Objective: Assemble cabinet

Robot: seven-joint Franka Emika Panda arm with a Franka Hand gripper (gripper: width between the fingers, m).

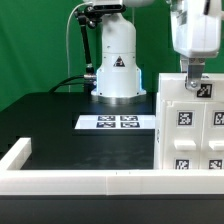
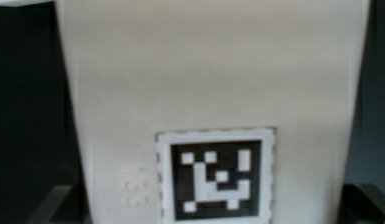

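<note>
The cabinet body [image 1: 190, 125] is a large white box with several black-and-white tags, standing at the exterior view's right. My gripper [image 1: 196, 70] comes down from above onto its top edge, next to a tag [image 1: 203, 88]. In the wrist view the white cabinet wall [image 2: 207, 80] fills the picture, with one tag [image 2: 215, 172] close to my gripper [image 2: 215, 208]. A dark finger [image 2: 57, 203] shows on each side of the wall, pressed against its edges. The gripper is shut on the cabinet body. No small loose blocks show.
The marker board [image 1: 118, 122] lies flat on the black table before the robot's base [image 1: 117, 70]. A long white rail [image 1: 80, 181] runs along the front edge and turns up the exterior view's left side [image 1: 14, 155].
</note>
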